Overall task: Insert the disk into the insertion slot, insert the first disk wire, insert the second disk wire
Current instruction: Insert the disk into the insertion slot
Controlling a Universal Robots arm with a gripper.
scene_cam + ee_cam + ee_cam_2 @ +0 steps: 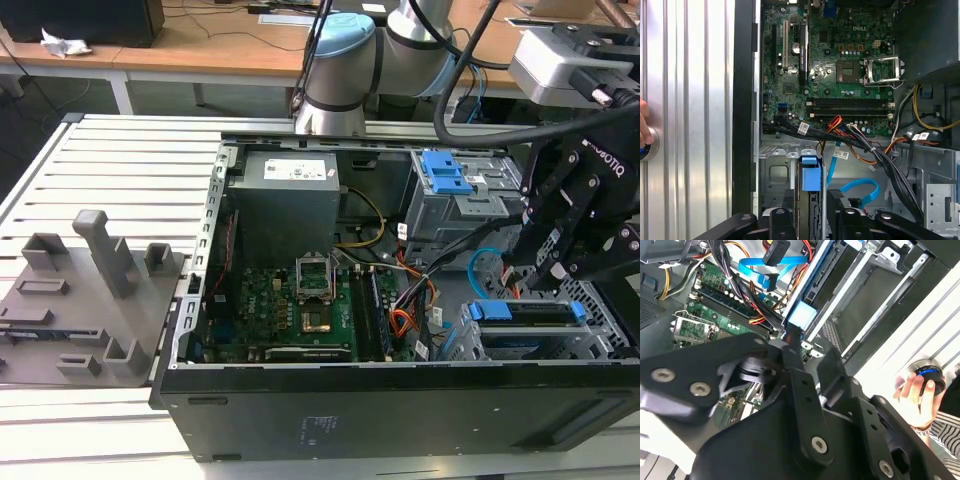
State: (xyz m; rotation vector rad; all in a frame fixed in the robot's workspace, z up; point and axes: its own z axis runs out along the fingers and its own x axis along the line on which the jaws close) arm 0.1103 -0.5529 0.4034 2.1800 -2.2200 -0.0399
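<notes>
In the exterior view, the open computer case [400, 410] lies on a slatted metal table [120, 170]. The 1 gripper [548, 275] hangs at 3 o'clock in the frame, inside the case. Directly under it, toward 4 o'clock, the disk [530, 312] sits in the insertion slot [603, 325], with its blue bracket facing up. Both wrist views show the gripper [812, 212] straddling the disk [810, 177] edge-on, but it is not clamped on the disk.

The second disk wire [483, 262] loops just beside the disk, at 10 o'clock from it. In the second wrist view, the wire [755, 264] ends in a dark plug that hangs apart from the disk's blue bracket [801, 316]. Orange-red cables [402, 322] lie between the slot and the motherboard [290, 300]. At 1 o'clock in the exterior view, a blue clip [444, 172] sits on a grey bay [470, 205]. A grey fixture [90, 290] rests on the table at 9 o'clock.

In the second wrist view, a person's hand [914, 397] holds a round knob [927, 376] outside the case.
</notes>
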